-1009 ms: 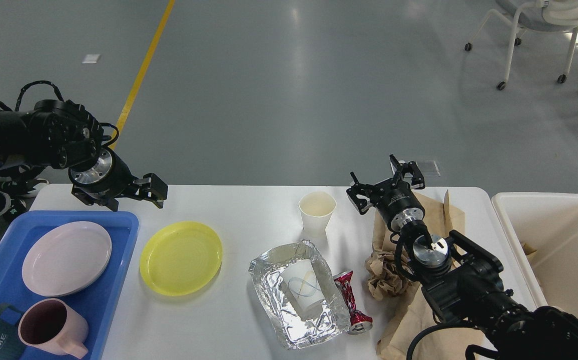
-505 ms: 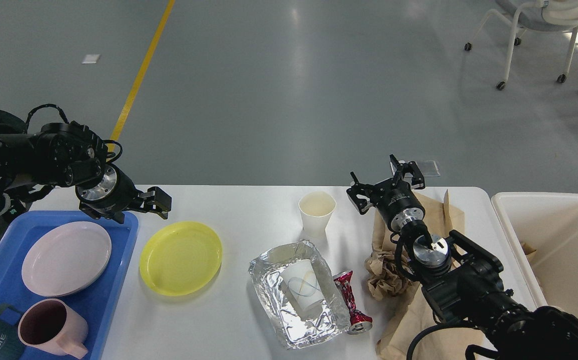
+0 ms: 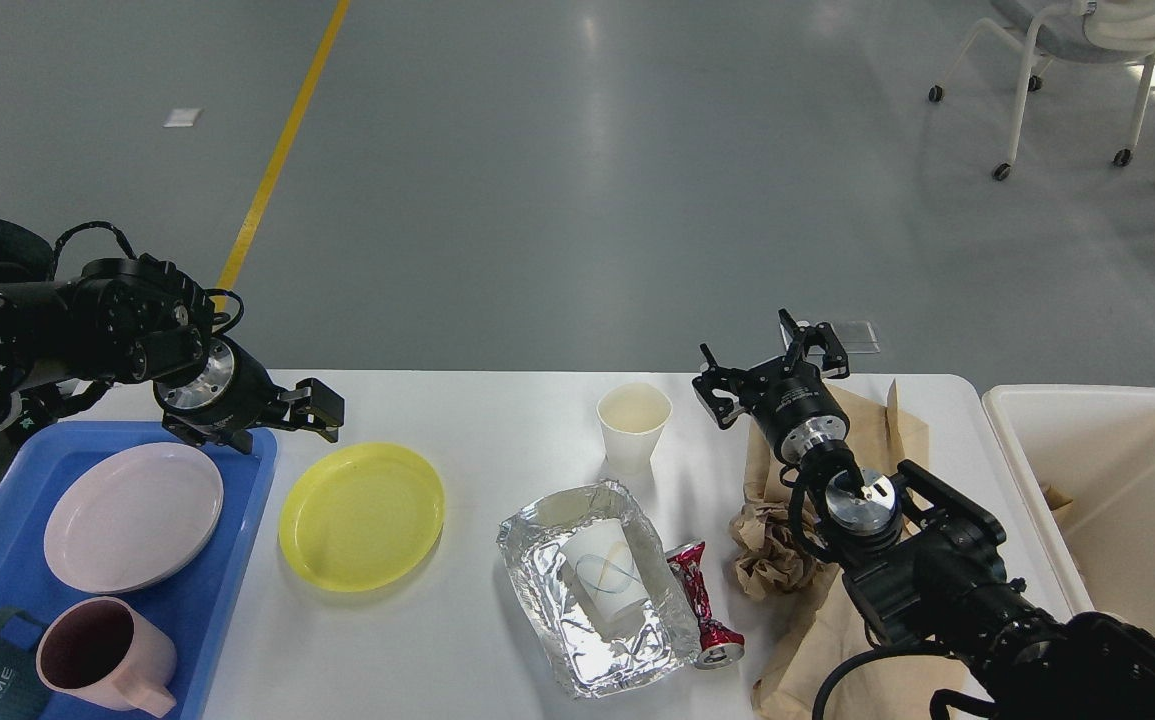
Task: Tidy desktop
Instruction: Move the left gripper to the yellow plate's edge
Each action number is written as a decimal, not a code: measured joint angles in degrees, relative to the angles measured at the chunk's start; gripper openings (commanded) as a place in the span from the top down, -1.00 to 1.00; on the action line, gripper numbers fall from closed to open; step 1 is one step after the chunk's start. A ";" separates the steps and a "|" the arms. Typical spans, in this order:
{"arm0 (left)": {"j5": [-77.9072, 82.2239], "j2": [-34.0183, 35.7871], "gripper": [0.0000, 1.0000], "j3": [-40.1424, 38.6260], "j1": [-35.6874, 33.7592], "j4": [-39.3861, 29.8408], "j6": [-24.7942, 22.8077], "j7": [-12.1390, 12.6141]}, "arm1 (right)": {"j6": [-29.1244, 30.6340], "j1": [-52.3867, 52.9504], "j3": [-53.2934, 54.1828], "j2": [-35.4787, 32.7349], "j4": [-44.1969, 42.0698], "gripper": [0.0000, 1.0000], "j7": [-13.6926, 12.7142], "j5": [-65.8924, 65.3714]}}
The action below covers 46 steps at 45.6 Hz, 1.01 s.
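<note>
Left hand (image 3: 322, 410), grip state indeterminate, hovers at left of frame above yellow plate (image 3: 361, 515) on tabletop (image 3: 497, 420); advise descending squarely onto near rim; right hand (image 3: 775, 372) released.

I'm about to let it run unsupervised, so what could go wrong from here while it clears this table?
The left claw hovers just behind the yellow plate; gripping its thin rim could slide it instead. The upright paper cup stands close to the right claw and could tip if bumped; I cannot tell if it holds liquid. The foil tray holds a lying cup that might roll out when lifted.
</note>
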 measured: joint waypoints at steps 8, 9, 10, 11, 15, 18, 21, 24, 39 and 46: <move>0.00 -0.02 -0.90 -1.17 1.95 0.74 1.70 0.35 | 0.00 -0.01 0.01 0.00 0.00 -1.00 0.00 0.00; -0.02 -0.06 -0.90 -1.38 2.25 0.87 2.11 0.58 | 0.00 -0.01 0.01 0.00 0.00 -1.00 0.00 0.00; -0.05 -0.14 -0.90 -1.63 2.58 0.99 2.64 0.92 | 0.00 -0.01 0.01 0.00 0.00 -1.00 0.00 0.00; -0.09 -0.23 -0.90 -1.85 2.82 1.07 3.10 1.28 | 0.00 -0.01 0.01 0.00 0.00 -1.00 0.00 0.00; -0.40 -0.77 -0.89 -3.59 3.79 1.20 4.84 3.39 | 0.00 -0.01 0.01 0.00 0.00 -1.00 0.00 0.00; -1.01 -1.07 -0.88 -5.89 4.79 1.22 5.35 5.17 | 0.00 -0.01 0.01 0.00 0.00 -1.00 0.00 0.00; -1.80 -1.22 -0.88 -8.71 6.02 1.18 5.33 6.84 | 0.00 -0.01 0.01 0.00 0.00 -1.00 0.00 0.00; -2.64 -1.22 -0.88 -11.89 7.01 0.76 4.45 8.56 | 0.00 -0.01 0.01 0.00 0.00 -1.00 0.00 0.00; -4.91 0.43 -0.88 -10.58 6.64 -2.80 0.68 10.99 | 0.00 -0.01 -0.03 0.00 0.00 -1.00 0.00 0.00; -4.93 0.39 -0.82 -7.80 7.15 -3.38 0.52 11.06 | 0.00 0.00 -0.03 0.00 0.00 -1.00 0.00 0.00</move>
